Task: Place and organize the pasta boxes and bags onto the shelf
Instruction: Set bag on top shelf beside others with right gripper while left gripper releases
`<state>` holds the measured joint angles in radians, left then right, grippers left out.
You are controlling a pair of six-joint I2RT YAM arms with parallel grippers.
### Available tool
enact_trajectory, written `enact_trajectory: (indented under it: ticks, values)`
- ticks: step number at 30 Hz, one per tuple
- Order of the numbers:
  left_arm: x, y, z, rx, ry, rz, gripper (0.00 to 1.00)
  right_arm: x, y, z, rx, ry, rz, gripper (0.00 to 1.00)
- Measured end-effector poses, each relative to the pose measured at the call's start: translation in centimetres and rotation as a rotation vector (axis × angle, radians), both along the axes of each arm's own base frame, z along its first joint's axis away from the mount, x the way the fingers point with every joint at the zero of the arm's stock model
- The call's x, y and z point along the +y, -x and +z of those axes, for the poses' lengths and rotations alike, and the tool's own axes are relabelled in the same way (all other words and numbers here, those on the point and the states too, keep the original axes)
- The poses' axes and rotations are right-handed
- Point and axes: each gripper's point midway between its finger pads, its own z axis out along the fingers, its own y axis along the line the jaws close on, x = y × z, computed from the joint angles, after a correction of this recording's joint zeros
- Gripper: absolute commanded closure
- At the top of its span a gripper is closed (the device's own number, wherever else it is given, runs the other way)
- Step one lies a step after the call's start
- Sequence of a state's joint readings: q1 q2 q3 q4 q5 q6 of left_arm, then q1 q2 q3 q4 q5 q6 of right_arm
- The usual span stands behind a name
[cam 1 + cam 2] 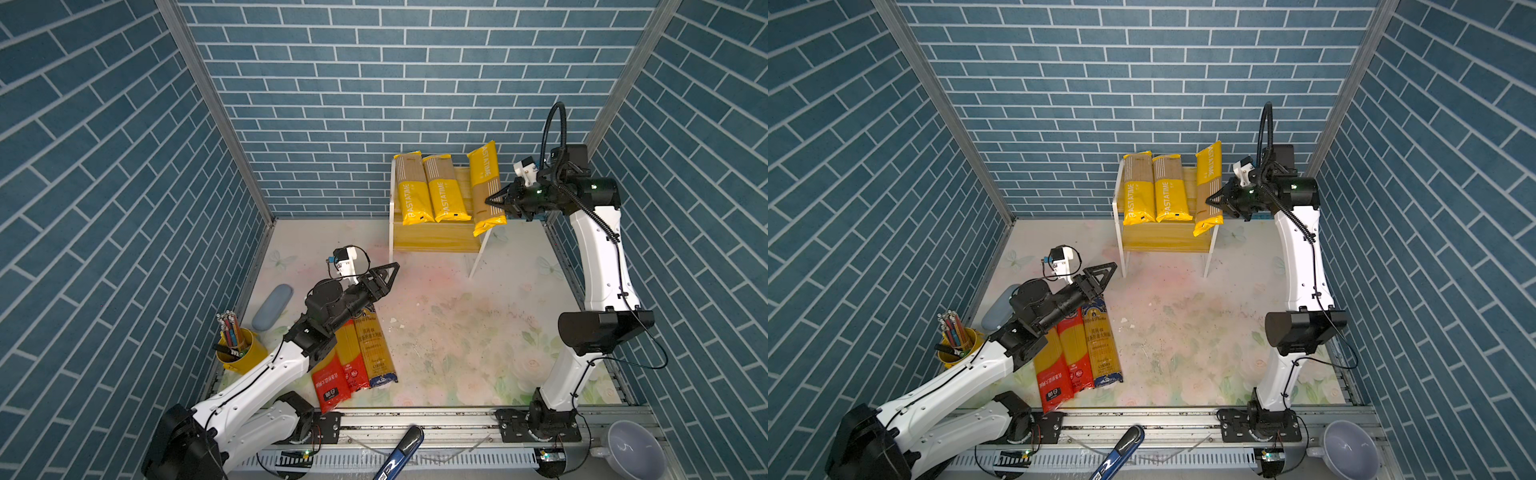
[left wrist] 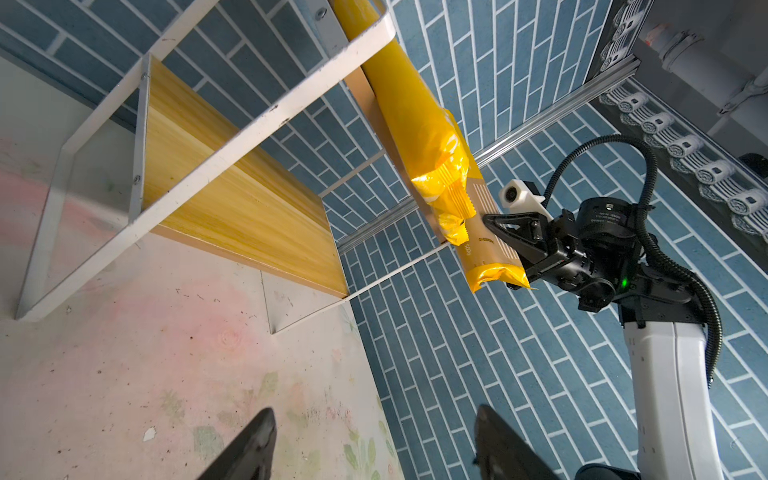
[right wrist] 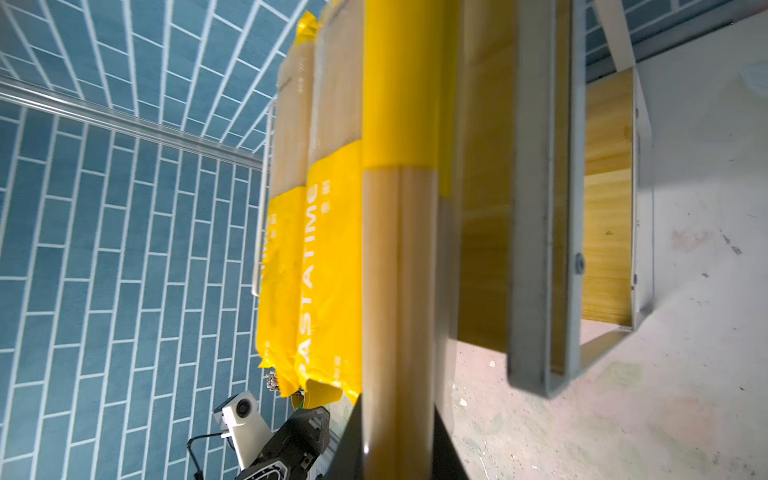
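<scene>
Left side, mine: grey-blue oblong case [image 1: 272, 306] lying flat on the floral mat [image 1: 457, 332], near a yellow cup [image 1: 245, 353] with pencils [image 1: 229, 324] standing in it. Front edge: blue-and-black handle [image 1: 401, 451], partly cut off. Front right corner: grey mug [image 1: 633, 453], off the mat. Blue brick-pattern walls [image 1: 374, 83] on three sides.

1. The shelf [image 1: 436, 239] has smooth, grained wooden boards and a thin frame that looks like white-painted metal.
2. The tilted yellow pack [image 2: 494, 276] is glossy, crinkled plastic film.
3. The table [image 1: 478, 332] looks matt and scuffed.
4. The red-ended packs [image 1: 330, 380] have a glossy sheen.
</scene>
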<state>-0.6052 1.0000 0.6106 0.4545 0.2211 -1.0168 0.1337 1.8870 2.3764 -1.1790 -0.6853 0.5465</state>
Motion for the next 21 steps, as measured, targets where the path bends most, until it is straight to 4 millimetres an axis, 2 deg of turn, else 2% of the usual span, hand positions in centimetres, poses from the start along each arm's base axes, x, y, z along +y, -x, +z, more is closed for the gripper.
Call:
enact_trajectory:
  ticks: [6, 10, 15, 21]
  values:
    - [-0.6, 0.3, -0.5, 0.007, -0.005, -0.016, 0.24, 1.1, -0.3, 0.2, -0.038, 0.038, 0.026, 1.00]
    - [-0.8, 0.4, -0.3, 0.002, -0.002, -0.019, 0.24, 1.6, -1.3, 0.5, -0.061, 0.041, 0.030, 1.00]
    - [-0.8, 0.4, -0.3, 0.001, -0.002, -0.018, 0.24, 1.8, -2.4, -0.1, -0.060, 0.043, 0.030, 1.00]
    - [-0.8, 0.4, -0.3, 0.002, -0.002, -0.014, 0.24, 1.7, -2.8, -0.1, -0.076, 0.052, 0.024, 1.00]
